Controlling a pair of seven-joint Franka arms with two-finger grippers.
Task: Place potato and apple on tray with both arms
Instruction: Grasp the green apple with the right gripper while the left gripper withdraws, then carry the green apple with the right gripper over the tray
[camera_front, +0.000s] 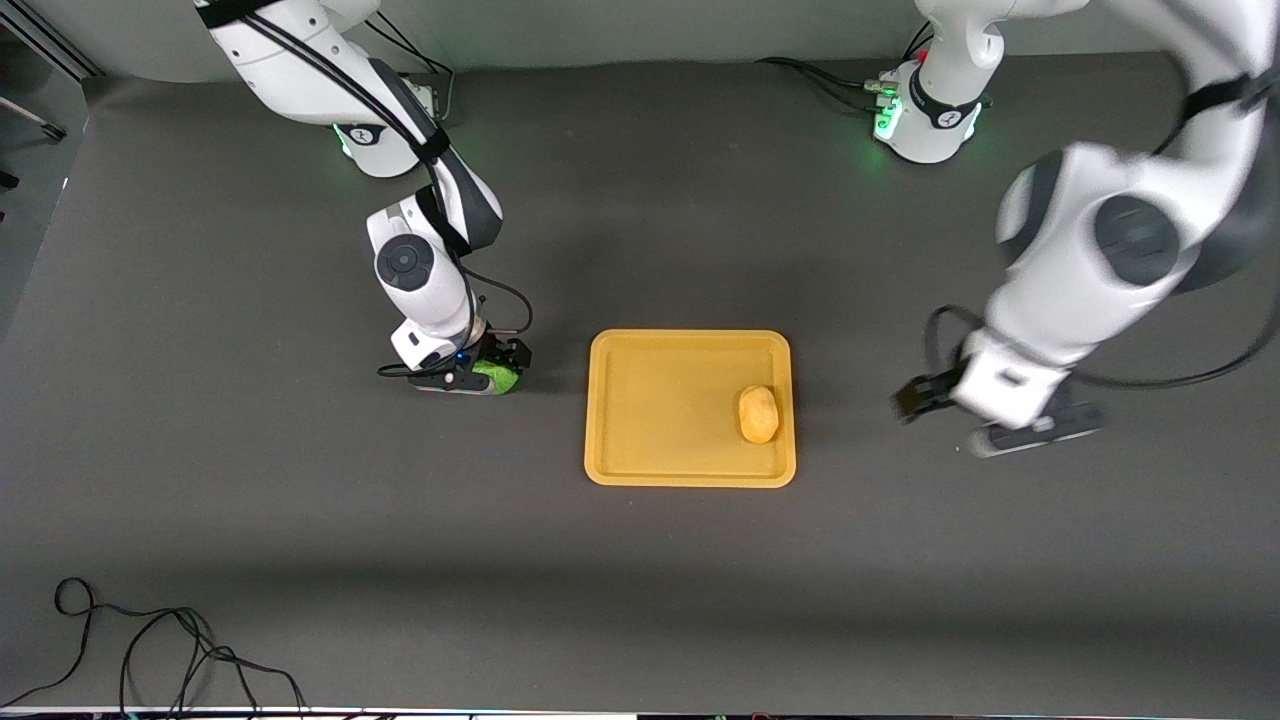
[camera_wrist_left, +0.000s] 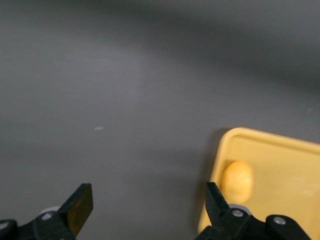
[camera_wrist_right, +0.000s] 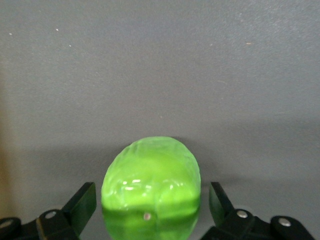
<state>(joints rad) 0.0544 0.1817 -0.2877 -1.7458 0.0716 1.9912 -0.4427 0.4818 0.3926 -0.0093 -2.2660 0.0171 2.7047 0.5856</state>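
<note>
The yellow-tan potato (camera_front: 758, 413) lies on the orange-yellow tray (camera_front: 660, 420), near its rim toward the left arm's end. The green apple (camera_front: 497, 376) sits on the dark table beside the tray, toward the right arm's end. My right gripper (camera_front: 492, 372) is down at the apple, open, with one finger on each side; in the right wrist view the apple (camera_wrist_right: 152, 177) sits between the fingers with a gap on both sides of it. My left gripper (camera_front: 912, 400) is open and empty, up over the table beside the tray; its wrist view shows the tray (camera_wrist_left: 285, 165) and the potato (camera_wrist_left: 237, 180).
A loose black cable (camera_front: 150, 650) lies on the table near the front camera at the right arm's end. Both arm bases stand along the table edge farthest from the front camera.
</note>
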